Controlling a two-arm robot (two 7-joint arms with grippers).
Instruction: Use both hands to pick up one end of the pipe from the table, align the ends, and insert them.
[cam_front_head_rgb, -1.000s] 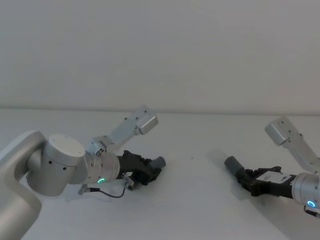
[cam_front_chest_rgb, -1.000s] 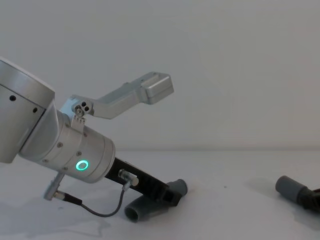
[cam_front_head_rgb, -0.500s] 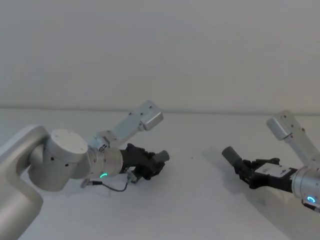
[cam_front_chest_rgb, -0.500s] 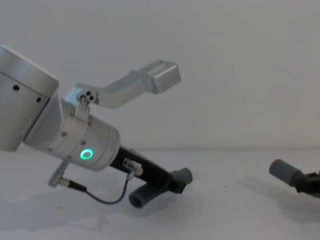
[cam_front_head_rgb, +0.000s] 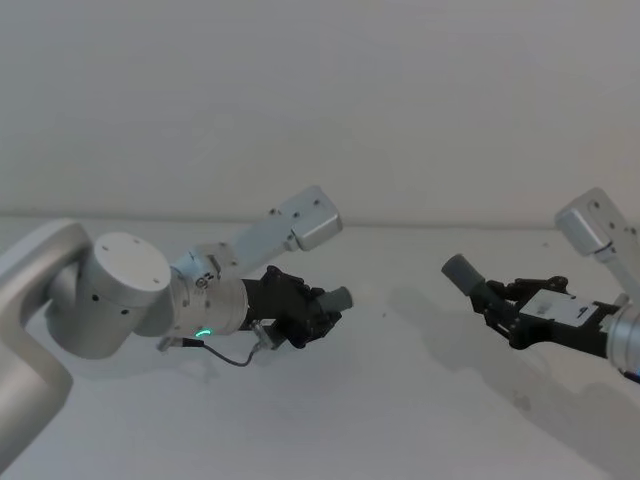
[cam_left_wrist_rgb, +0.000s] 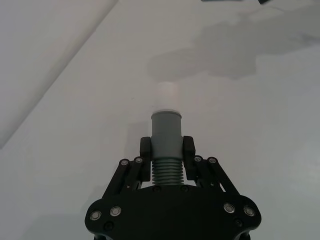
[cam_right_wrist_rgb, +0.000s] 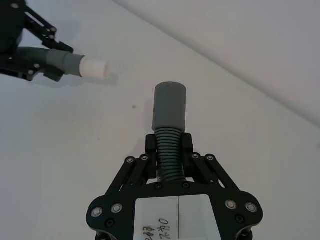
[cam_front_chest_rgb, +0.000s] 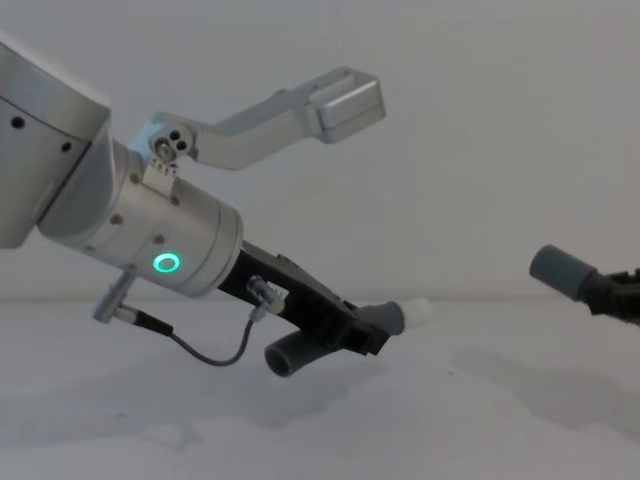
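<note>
step: pick-up looks done, both pieces held clear of the table (cam_front_head_rgb: 400, 420); aligning is in hand, insertion not begun
left gripper (cam_front_head_rgb: 322, 310): clamped on the curved piece (cam_front_chest_rgb: 390, 319) at its ribbed section, just behind the collar (cam_left_wrist_rgb: 166, 127); left of centre, low over the table
right gripper (cam_front_head_rgb: 497, 302): clamped on the straight piece (cam_front_head_rgb: 465, 274) at its ribs; out at the right, a bit higher
curved piece axis: runs roughly across the table; white tip (cam_front_chest_rgb: 421, 309) points to the robot's right and slightly up, tail end droops toward the table
straight piece axis: slanted; mouth (cam_right_wrist_rgb: 170, 89) points to the robot's left and up
gap: ends well apart; from the right wrist view the two axes cross at a wide angle, not in line
next: swing the mouth down to face the tip, get both axes on one line, then close the gap straight along it
</note>
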